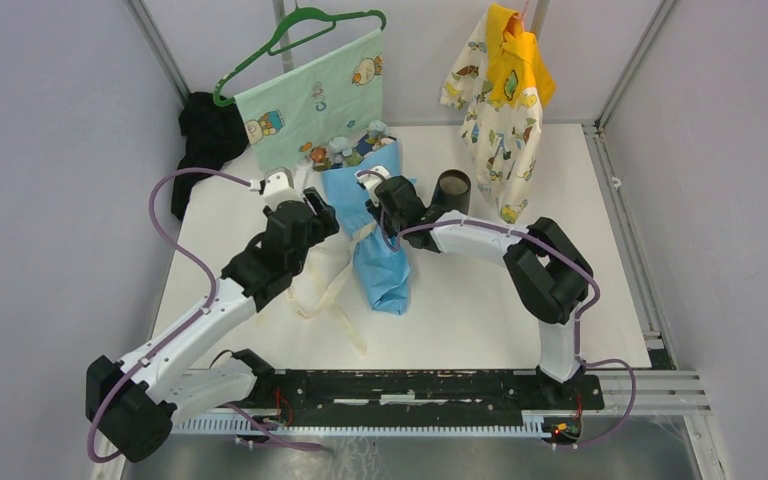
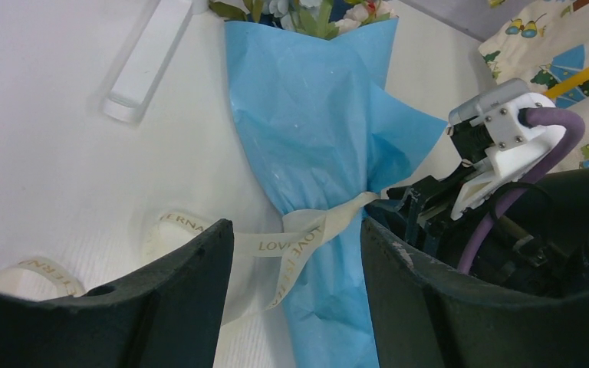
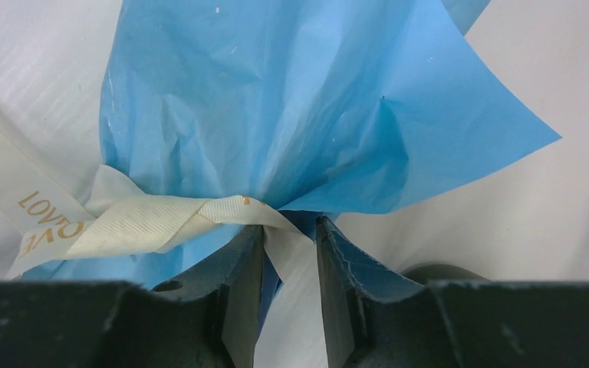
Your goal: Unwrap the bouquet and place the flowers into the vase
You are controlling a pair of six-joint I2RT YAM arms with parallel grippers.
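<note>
The bouquet lies in the middle of the table, a light blue paper cone with its narrow end toward me. Flowers show at its far wide end. A cream ribbon printed with gold letters is tied round its waist. My left gripper is open just left of the cone, with nothing between its fingers. My right gripper is at the cone's right side by the knot, its jaws narrowly apart with a ribbon end passing between them. The dark vase stands upright right of the bouquet.
Loose ribbon tails trail over the table left of the cone. A green hanger with a pale patterned cloth hangs at the back, with a black cloth heap to its left. A yellow and white garment hangs behind the vase.
</note>
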